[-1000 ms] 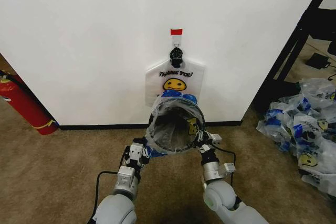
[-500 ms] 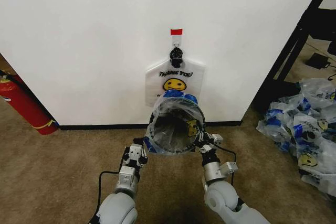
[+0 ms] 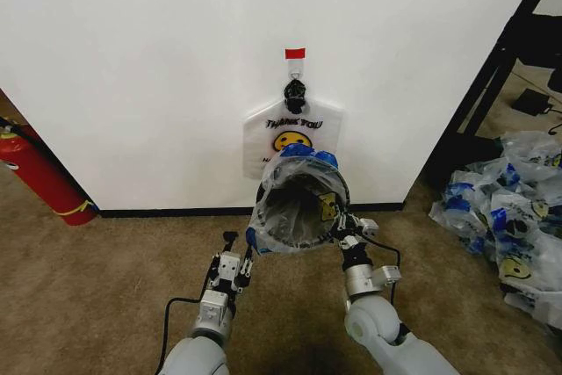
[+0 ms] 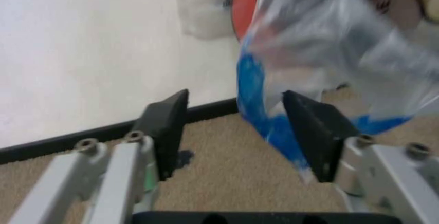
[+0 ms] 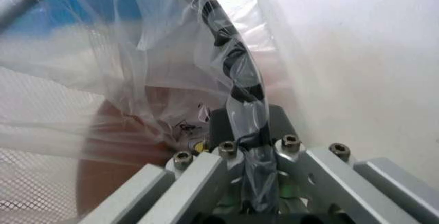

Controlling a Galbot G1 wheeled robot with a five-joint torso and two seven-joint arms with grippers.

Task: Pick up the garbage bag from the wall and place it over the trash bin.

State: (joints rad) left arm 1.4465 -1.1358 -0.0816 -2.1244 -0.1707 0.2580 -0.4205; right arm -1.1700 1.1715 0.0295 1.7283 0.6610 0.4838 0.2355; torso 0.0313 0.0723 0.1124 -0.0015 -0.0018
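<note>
The garbage bag (image 3: pixel 307 173) is stretched over the rim of the trash bin (image 3: pixel 294 212), which stands on the carpet against the wall (image 3: pixel 158 59). My right gripper (image 3: pixel 342 229) is shut on the bag's edge at the bin's right side; in the right wrist view the plastic (image 5: pixel 237 85) runs between its closed fingers (image 5: pixel 226 131). My left gripper (image 3: pixel 237 250) is open just off the bin's left side. In the left wrist view its fingers (image 4: pixel 168 129) stand apart, with the bag's blue edge (image 4: pixel 257 95) hanging loose near them.
Another such bag (image 3: pixel 292 133) hangs from the hook (image 3: pixel 294 90) under the red tape strip (image 3: pixel 295 53). A red fire extinguisher (image 3: pixel 39 173) leans at the left. A heap of bags (image 3: pixel 509 208) lies at the right beside a black frame (image 3: pixel 483 85).
My left gripper has let go of the bag's edge and drawn back towards me, open. The bagged bin rim has shifted slightly right and towards the wall, the right gripper with it.
</note>
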